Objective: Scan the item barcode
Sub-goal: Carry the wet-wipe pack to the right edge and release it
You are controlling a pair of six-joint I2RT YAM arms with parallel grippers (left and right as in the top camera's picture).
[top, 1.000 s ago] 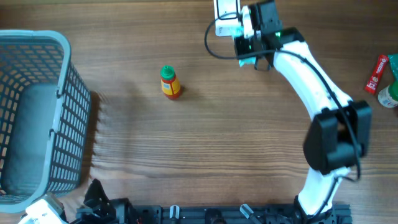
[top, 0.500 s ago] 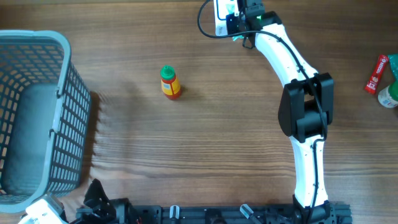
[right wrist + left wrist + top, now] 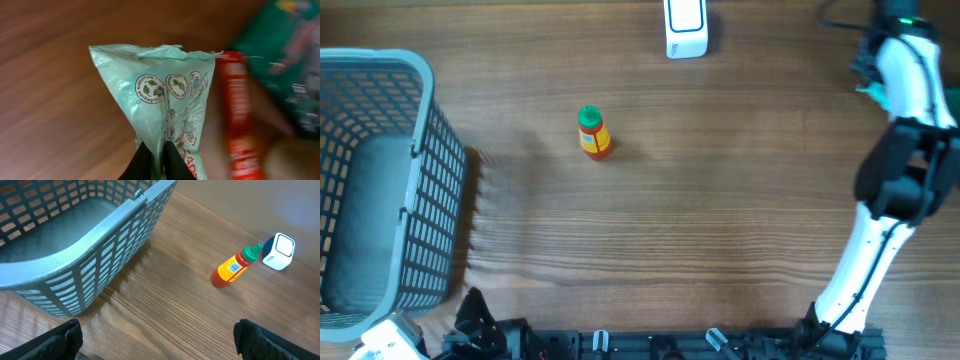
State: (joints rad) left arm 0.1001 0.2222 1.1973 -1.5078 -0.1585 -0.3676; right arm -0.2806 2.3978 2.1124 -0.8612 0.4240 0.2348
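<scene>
Our right gripper point(image 3: 159, 159) pinches the green packet point(image 3: 165, 100) by the far right corner of the worktop point(image 3: 720, 220); our left gripper point(image 3: 157, 337) gapes wide. We should let go, leaving it by the red tube.

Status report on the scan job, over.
Left gripper open, by basket. Right gripper shut on green packet, not at scanner. Red tube close beside packet.

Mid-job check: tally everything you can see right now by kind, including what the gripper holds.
Basket: 1
Sauce bottle: 1
White scanner: 1
Green pouch, pinched in the right gripper: 1
Red tube: 1
Blurred green item, kind unclear: 1
Total: 6
</scene>
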